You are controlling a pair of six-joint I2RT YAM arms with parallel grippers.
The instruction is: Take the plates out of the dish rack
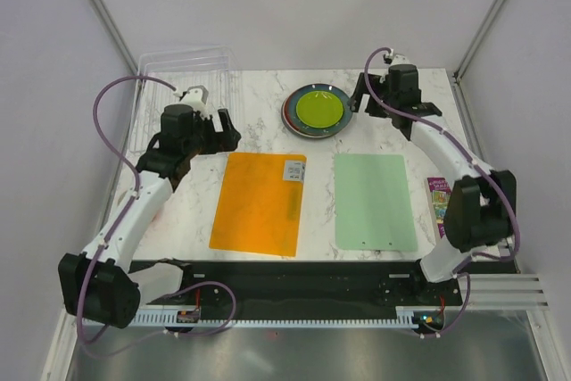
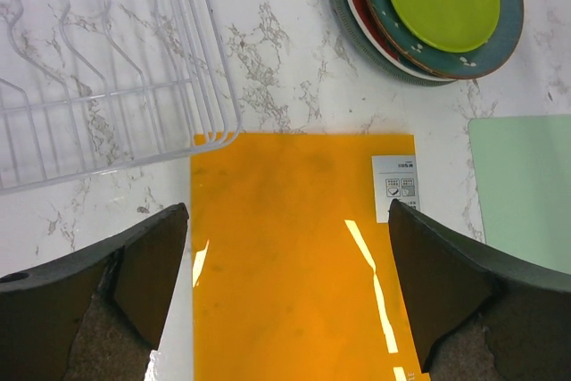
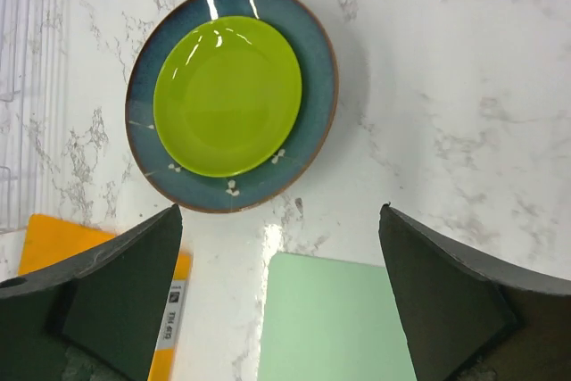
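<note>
Plates [image 1: 314, 111] sit stacked near the right gripper [image 3: 279, 211]; it and the left gripper [image 2: 290, 205] gape wide, empty, so a careless swing might knock them askew.

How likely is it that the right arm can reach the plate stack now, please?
Probably yes: its open tool hovers close by the stack, facing it, with only bare table between them and nothing lying on top.
</note>
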